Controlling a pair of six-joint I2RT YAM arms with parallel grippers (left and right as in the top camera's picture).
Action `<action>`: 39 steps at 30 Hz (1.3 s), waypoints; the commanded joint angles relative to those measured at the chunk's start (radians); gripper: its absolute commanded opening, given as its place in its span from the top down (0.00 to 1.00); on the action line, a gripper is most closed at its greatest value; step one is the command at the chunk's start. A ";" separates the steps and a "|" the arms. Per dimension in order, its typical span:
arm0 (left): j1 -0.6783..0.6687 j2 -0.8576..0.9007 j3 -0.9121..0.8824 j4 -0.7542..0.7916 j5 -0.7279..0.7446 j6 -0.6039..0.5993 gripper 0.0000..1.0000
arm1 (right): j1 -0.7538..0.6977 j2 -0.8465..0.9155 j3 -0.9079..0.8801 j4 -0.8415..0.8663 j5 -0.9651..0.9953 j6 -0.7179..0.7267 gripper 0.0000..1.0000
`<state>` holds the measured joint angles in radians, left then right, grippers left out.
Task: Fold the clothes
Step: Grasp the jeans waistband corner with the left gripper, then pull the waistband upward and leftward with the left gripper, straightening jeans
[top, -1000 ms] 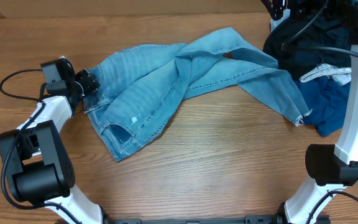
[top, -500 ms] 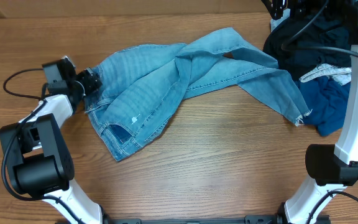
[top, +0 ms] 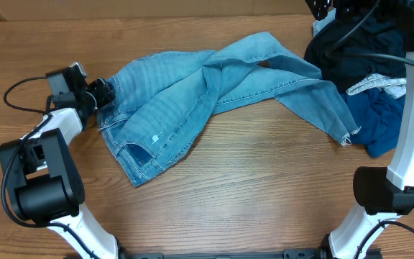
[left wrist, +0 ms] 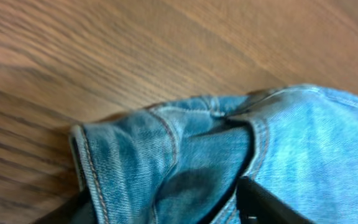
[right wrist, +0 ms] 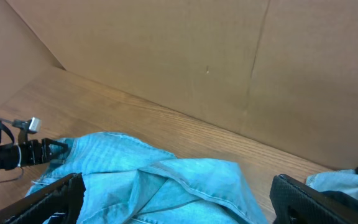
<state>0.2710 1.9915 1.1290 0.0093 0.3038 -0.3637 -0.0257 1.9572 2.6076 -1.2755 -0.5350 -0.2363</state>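
Observation:
Light blue denim jeans [top: 192, 101] lie crumpled across the middle of the table, with one frayed leg hem [top: 345, 135] at the right. My left gripper [top: 105, 92] sits low at the waistband's left edge. In the left wrist view a folded bunch of the waistband [left wrist: 166, 162] lies between its dark fingers [left wrist: 263, 202], which stand apart on either side of it. My right gripper [right wrist: 179, 196] hangs open high over the far side of the jeans [right wrist: 166, 180], with nothing between its fingers. More clothes, black [top: 365, 43] and dark blue [top: 379, 119], are heaped at the right.
A pale grey-white piece [top: 378, 83] lies on the heap at the right. A cardboard wall [right wrist: 197, 62] stands along the table's far edge. Bare wooden tabletop [top: 250, 187] stretches in front of the jeans. The left arm's cable [top: 20, 97] loops at the far left.
My left gripper has shifted slightly at the waistband edge. The jeans, the heap and the right arm have not visibly moved.

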 commanded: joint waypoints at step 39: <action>-0.143 0.011 0.660 -0.774 -0.872 0.256 0.00 | -0.002 0.003 0.003 -0.067 0.003 0.005 0.00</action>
<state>0.1745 2.0155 1.7424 -0.6750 -0.6243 0.0082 -0.0257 1.9572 2.6076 -1.3327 -0.5346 -0.2359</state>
